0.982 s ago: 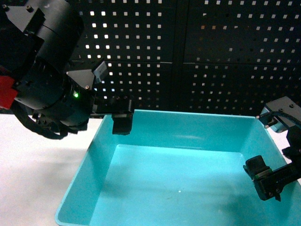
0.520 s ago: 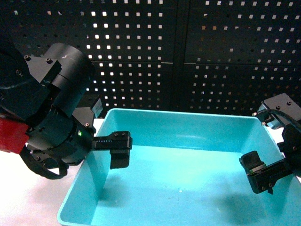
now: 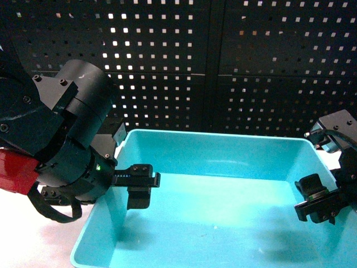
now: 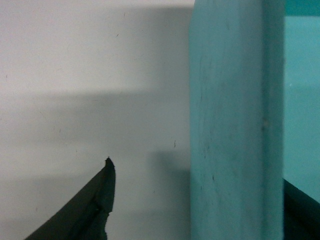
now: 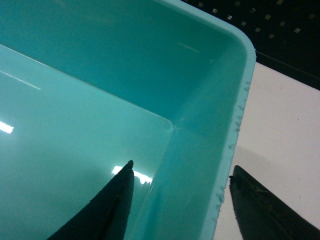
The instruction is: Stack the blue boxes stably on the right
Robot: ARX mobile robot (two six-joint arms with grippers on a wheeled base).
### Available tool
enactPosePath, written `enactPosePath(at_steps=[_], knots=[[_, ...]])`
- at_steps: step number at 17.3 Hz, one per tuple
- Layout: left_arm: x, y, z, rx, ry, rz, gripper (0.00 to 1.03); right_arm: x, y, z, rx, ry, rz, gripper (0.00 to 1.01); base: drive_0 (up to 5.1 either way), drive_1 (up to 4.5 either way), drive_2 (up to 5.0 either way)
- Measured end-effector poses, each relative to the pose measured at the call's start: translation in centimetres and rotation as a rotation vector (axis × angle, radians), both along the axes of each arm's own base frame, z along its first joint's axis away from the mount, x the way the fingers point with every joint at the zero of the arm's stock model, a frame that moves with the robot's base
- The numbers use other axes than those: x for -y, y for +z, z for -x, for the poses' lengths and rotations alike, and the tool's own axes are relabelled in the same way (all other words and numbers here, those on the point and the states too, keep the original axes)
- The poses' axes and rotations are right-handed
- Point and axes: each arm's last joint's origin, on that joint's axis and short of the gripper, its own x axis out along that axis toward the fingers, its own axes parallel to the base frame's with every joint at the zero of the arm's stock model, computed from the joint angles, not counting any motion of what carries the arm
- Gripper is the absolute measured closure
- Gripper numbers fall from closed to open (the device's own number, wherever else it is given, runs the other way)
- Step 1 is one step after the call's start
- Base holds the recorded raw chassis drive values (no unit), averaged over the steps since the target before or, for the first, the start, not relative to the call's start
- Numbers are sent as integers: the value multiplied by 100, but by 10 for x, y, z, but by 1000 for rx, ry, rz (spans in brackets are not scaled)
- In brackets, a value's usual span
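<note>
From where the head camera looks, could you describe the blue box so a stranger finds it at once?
Look below the black wall of small holes, on the white table. There sits the blue box, a wide, shallow, light turquoise tub with sloping walls and a rounded rim. It is the only coloured container, and both grippers straddle its side walls.

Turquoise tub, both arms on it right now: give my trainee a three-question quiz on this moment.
1. True or false: the left pincer straddles the turquoise tub's left wall, one finger inside, one outside.
2. Where does the right pincer sit? A) tub's right wall B) tub's back wall C) on the pegboard
3. Fill in: the tub rests on a ___ tabletop.

Key: 1 true; 2 A; 3 white.
</note>
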Motion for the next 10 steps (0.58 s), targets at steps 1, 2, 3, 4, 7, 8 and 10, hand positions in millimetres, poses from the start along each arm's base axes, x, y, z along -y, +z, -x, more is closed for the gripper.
enactPosePath(at_steps=[1, 2, 3, 4, 7, 8, 10], knots=[[0, 0, 0, 4, -1, 1, 33, 0, 0, 0, -2, -3, -3, 50, 0, 0, 0], [0, 0, 0, 2, 0, 1, 42, -1, 0, 0, -1, -4, -1, 58, 0, 0, 0], [-1, -1, 0, 2, -2, 7, 42, -2, 0, 0, -1, -10, -6, 67, 0, 0, 0], [-2, -1, 0, 5, -3, 9, 34, -2, 0, 1, -4, -25, -25, 73, 0, 0, 0], [-4, -1, -1, 14, -2, 18, 7, -2, 1, 1, -8, -92, -109, 89, 0, 0, 0], [-5, -2, -1, 10, -3, 16, 3, -2, 1, 2, -14, -90, -126, 91, 0, 0, 0], [-5, -3, 0, 12, 2, 10, 5, -2, 1, 3, -14, -104, -145, 93, 0, 0, 0]])
